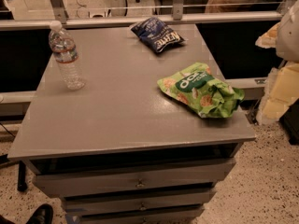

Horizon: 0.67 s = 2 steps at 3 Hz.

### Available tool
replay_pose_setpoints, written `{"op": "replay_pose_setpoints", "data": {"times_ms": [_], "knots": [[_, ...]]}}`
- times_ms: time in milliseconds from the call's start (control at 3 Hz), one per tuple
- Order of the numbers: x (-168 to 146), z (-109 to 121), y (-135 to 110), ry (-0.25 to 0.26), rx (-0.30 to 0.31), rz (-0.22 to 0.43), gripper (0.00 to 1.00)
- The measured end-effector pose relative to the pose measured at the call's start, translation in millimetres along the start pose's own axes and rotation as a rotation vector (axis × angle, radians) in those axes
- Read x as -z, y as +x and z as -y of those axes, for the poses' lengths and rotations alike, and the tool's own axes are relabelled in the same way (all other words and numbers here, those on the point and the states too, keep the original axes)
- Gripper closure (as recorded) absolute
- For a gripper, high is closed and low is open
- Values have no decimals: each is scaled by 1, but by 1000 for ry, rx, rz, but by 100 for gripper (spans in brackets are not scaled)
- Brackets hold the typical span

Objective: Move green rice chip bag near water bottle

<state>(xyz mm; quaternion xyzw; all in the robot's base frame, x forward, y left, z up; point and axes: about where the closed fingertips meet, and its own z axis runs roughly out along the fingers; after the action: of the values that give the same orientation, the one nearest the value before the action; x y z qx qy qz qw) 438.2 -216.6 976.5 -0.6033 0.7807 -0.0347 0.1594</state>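
Observation:
The green rice chip bag (202, 89) lies crinkled on the right side of the grey table (117, 120), close to its right edge. The water bottle (66, 56), clear with a white cap, stands upright near the middle of the table's left side, well apart from the bag. My gripper (276, 97) shows as pale white and yellow shapes at the right edge of the view. It hangs beside the table, just right of the green bag and not touching it.
A dark blue chip bag (157, 34) lies at the back middle of the table. A metal rail (140, 20) runs behind the table. Drawers (135, 183) sit under the tabletop. A dark shoe (39, 214) is on the speckled floor at bottom left.

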Motion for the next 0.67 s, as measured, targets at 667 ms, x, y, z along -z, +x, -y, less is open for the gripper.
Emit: {"op": "replay_pose_setpoints", "data": {"times_ms": [667], "knots": [[1, 0, -1, 24, 1, 14, 0]]}}
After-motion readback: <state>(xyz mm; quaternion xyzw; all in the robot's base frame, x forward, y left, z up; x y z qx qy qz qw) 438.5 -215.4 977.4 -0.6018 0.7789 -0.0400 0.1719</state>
